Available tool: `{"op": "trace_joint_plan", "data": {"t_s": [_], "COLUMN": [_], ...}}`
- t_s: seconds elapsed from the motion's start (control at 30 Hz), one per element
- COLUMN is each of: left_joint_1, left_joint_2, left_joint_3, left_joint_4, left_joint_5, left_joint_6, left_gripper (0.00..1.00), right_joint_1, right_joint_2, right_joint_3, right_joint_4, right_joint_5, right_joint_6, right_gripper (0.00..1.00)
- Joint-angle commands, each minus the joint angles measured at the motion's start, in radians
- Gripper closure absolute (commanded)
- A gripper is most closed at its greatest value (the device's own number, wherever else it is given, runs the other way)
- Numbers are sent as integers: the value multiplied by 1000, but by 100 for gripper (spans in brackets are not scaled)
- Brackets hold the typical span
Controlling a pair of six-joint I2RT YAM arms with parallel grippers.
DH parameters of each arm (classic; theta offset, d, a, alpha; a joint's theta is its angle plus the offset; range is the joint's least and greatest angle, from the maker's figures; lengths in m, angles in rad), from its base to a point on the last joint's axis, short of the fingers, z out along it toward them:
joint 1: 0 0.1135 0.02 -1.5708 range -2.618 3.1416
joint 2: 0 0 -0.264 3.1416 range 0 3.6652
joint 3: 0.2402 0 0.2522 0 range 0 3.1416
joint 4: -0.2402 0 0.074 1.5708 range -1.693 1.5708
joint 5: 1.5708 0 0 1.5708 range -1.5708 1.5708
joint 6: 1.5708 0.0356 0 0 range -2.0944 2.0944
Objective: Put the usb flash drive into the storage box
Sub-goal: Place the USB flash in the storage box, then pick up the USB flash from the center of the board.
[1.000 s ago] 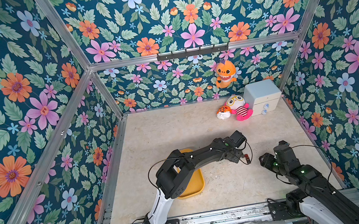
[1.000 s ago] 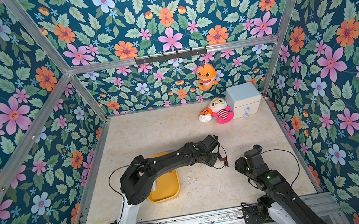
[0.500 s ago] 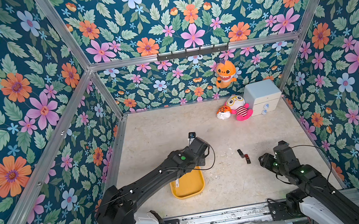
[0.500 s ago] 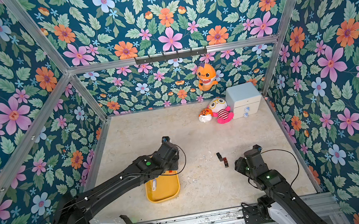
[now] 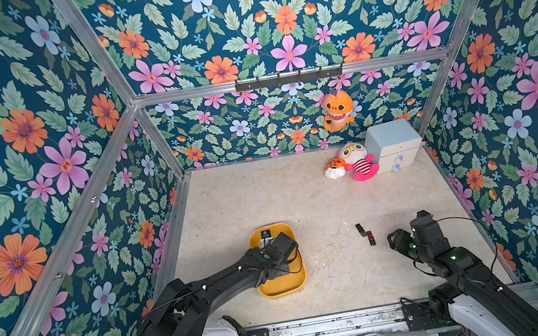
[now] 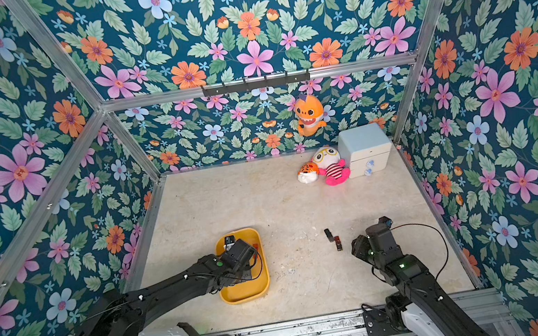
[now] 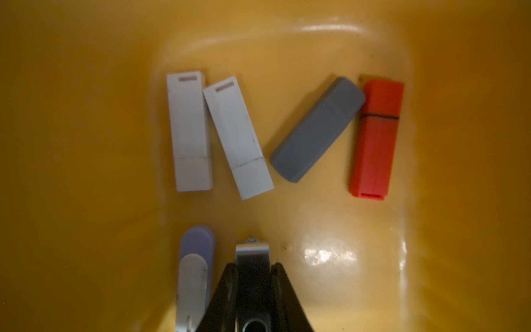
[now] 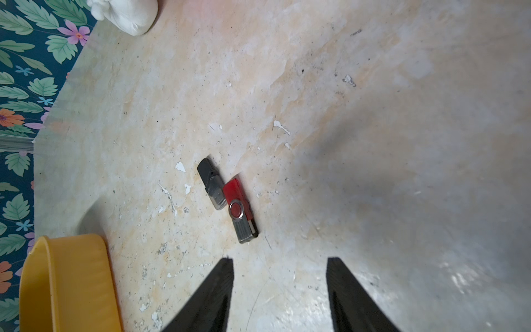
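Note:
The storage box [image 5: 289, 284] [image 6: 247, 293] is a shallow yellow tray on the floor near the left arm. My left gripper [image 5: 266, 240] [image 7: 253, 266] reaches down into its middle, shut on a usb flash drive [image 7: 252, 253] with a metal swivel cover. Several other drives lie on the tray floor [image 7: 86, 143]: two white, one grey, one orange-red, one purple. My right gripper [image 5: 394, 240] [image 8: 278, 260] hangs open over the bare floor. Just beyond it a black drive [image 8: 211, 184] [image 5: 360, 228] and a red swivel drive [image 8: 238, 207] [image 5: 370, 237] lie touching.
A pale blue drawer cabinet [image 5: 393, 145] stands in the far right corner with two plush toys [image 5: 356, 162] beside it. An orange plush [image 5: 339, 110] hangs on the back wall. Flowered walls close in three sides.
My left arm has swung from the drives on the floor at right, past the tray's far end, and down into the tray with a drive held. The right arm has not moved.

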Motion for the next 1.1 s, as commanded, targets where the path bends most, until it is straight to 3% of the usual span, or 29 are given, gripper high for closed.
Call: {"op": "trace_joint_plan", "data": {"t_s": [0.0,0.23,0.37,0.77,1.07], "left_joint_1": [1,2,2,1,2], "left_joint_2": [14,-6,-53,-276,-398], "left_joint_3": [-5,52,116,233,188], "left_joint_4": [27,-23,-97,-241,-244], "left_joint_5": [-8,-12,-19,26,24], "left_joint_6": [-18,-5,12,121,154], "left_gripper": [91,53,40,37,36], "right_joint_1": [1,2,-1,9,152], "right_joint_2": [-1,8,38,380,622], "right_joint_3": [-1,0,7,223,398], "right_joint_4": [12,15,25,-107,-225], "right_joint_5": [-2,-4,-8,-88,53], "right_joint_6": [-10,-10,-15,-101,-157], "right_gripper": [43,42,40,38,39]}}
